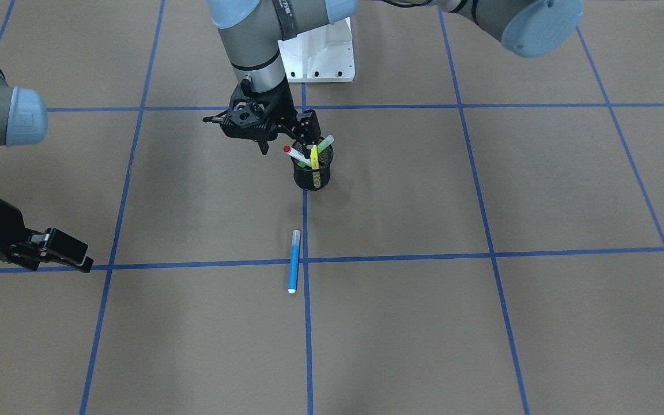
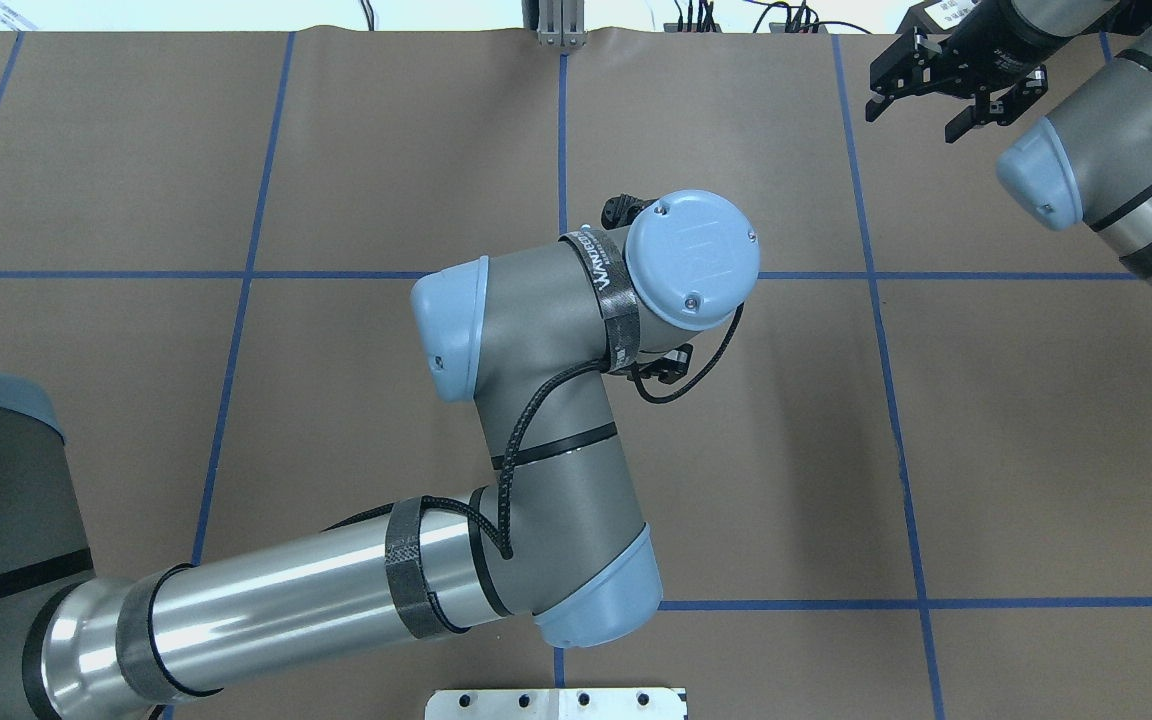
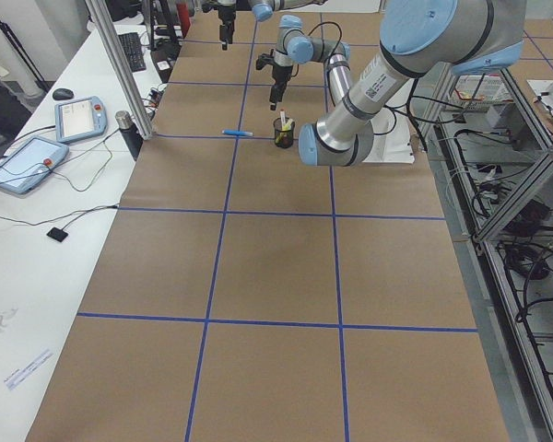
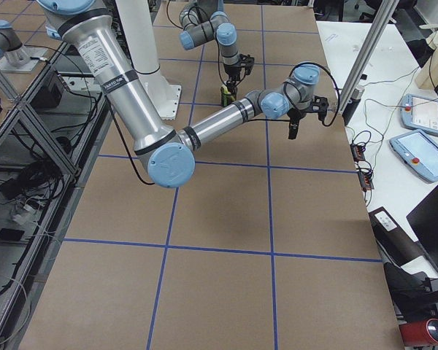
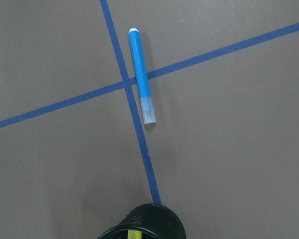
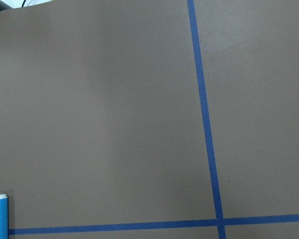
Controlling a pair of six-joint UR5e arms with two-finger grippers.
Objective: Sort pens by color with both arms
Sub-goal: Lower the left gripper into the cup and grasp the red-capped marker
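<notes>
A black mesh cup (image 1: 312, 173) stands near the table's middle and holds a red-capped white pen (image 1: 293, 153), a yellow pen (image 1: 314, 158) and a green pen (image 1: 324, 144). My left gripper (image 1: 287, 142) hangs just above the cup's rim on the robot's side, and its fingers look spread and empty. A blue pen (image 1: 294, 262) lies flat on the paper in front of the cup; it also shows in the left wrist view (image 5: 141, 82), beyond the cup (image 5: 144, 225). My right gripper (image 2: 921, 118) is open and empty over the far right of the table.
Blue tape lines (image 1: 306, 346) divide the brown paper into squares. The white pedestal base (image 1: 320, 55) stands behind the cup. A side table with teach pendants (image 3: 83, 115) and cables runs along the operators' edge. My left arm's elbow (image 2: 556, 480) hides the cup from overhead.
</notes>
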